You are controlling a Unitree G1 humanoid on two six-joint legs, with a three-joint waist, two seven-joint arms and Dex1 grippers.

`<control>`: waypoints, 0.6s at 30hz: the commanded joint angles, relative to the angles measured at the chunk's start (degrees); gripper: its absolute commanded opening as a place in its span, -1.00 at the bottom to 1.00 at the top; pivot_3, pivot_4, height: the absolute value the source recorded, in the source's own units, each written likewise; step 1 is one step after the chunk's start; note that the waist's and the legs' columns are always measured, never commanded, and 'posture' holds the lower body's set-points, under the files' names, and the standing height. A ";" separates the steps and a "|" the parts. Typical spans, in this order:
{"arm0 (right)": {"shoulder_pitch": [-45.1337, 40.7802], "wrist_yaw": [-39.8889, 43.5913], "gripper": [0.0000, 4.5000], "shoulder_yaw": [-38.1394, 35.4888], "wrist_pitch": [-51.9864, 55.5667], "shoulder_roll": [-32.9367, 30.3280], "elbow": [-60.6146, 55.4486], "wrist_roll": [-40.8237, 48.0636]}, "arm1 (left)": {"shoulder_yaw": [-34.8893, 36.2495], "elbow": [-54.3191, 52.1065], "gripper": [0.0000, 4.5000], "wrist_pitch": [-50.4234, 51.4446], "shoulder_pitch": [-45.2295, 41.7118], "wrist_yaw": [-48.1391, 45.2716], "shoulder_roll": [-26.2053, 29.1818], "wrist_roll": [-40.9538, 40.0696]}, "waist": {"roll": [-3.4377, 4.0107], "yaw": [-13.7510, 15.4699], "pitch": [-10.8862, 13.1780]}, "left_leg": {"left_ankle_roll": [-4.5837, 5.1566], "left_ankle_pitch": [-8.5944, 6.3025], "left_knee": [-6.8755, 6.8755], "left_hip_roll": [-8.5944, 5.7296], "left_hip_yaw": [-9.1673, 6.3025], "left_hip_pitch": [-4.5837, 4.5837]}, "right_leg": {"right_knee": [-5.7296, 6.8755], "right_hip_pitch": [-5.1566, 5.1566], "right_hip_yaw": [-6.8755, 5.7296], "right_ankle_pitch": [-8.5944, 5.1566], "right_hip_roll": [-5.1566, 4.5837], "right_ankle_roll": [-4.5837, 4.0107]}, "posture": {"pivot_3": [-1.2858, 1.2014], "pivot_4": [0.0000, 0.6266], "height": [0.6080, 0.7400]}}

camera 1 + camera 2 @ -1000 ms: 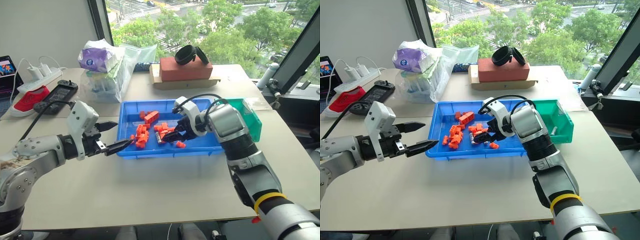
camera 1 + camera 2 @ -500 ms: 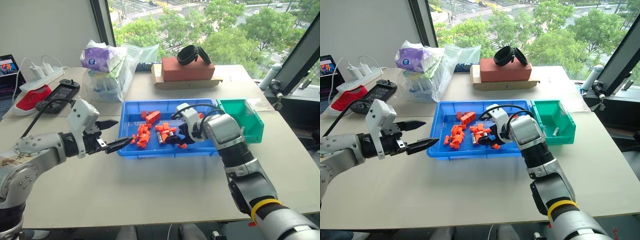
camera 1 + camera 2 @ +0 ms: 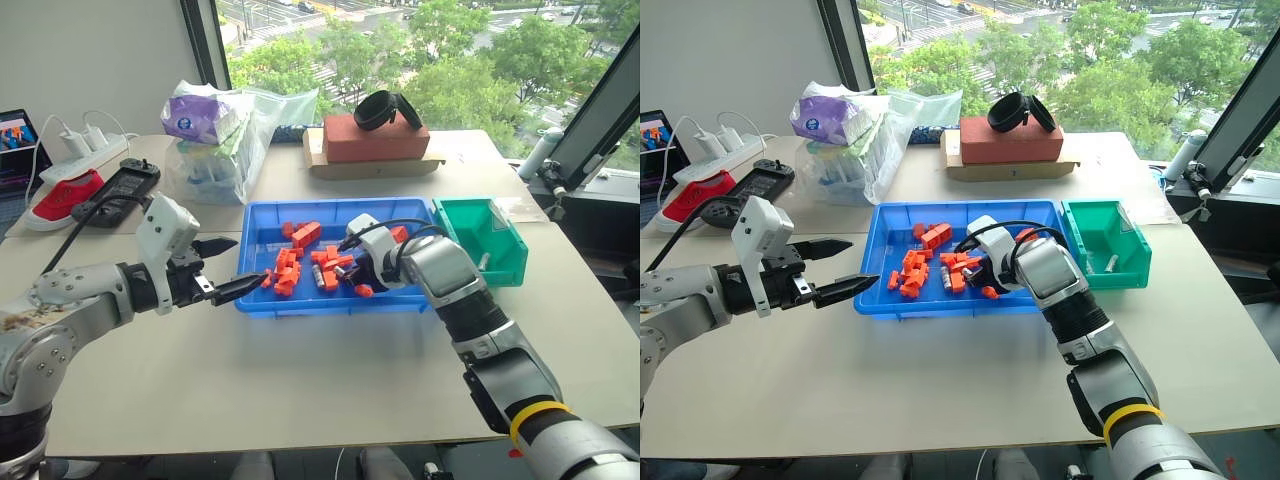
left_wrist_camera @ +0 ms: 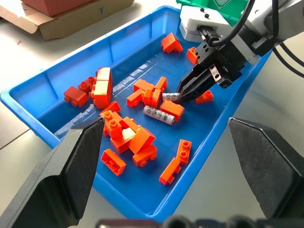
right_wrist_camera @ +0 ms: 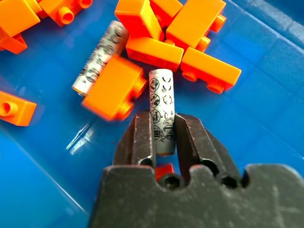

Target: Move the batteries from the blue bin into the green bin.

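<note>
The blue bin (image 3: 330, 306) sits mid-table with several orange bricks (image 3: 285, 270) scattered in it. Among them lie two batteries. One battery (image 5: 162, 111) stands between the fingers of my right gripper (image 3: 345, 277), which is shut on it low in the bin's middle. The other battery (image 4: 159, 115) lies loose just beside it, partly under a brick. The green bin (image 3: 500, 262) stands against the blue bin's right end. My left gripper (image 3: 232, 266) hovers open at the blue bin's front left corner, holding nothing.
Behind the blue bin a brick-red box (image 3: 375, 138) lies on cardboard with a black band (image 3: 385, 105) on top. A plastic bag of packs (image 3: 215, 140) stands at the back left, with a power strip (image 3: 75, 150) and a black adapter (image 3: 120, 185) further left.
My right gripper has sunk a little into the blue bin and its fingers have closed on a battery. The left arm has kept still.
</note>
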 commanded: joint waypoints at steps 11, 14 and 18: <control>-11.04 7.59 -0.88 -8.25 -11.19 -11.85 3.70 4.54 | -0.09 -0.66 1.00 -1.03 -1.36 0.90 -0.55 0.24 | -0.03 0.15 0.08 | 0.00 0.00 0.00 0.00 0.01 -0.09 | 0.00 -0.10 0.02 0.00 0.00 0.00 | 0.03 -0.52 1.00; -14.36 6.97 -0.88 -9.50 -19.48 -17.35 12.51 2.05 | -0.04 -0.66 1.00 -1.04 -1.53 1.10 -0.83 0.06 | -0.06 0.47 0.06 | 0.02 -0.01 -0.03 0.00 0.00 -0.11 | -0.09 -0.06 0.00 0.00 0.00 0.00 | 0.03 -0.52 1.00; -20.29 -0.30 -0.88 -9.83 -28.73 -22.25 30.86 -3.71 | 0.03 -0.67 1.00 -1.18 -1.28 1.09 -1.03 0.15 | -0.14 0.77 0.09 | 0.06 -0.03 -0.03 -0.01 0.02 -0.13 | -0.25 -0.02 0.02 0.00 -0.02 0.00 | 0.03 -0.52 1.00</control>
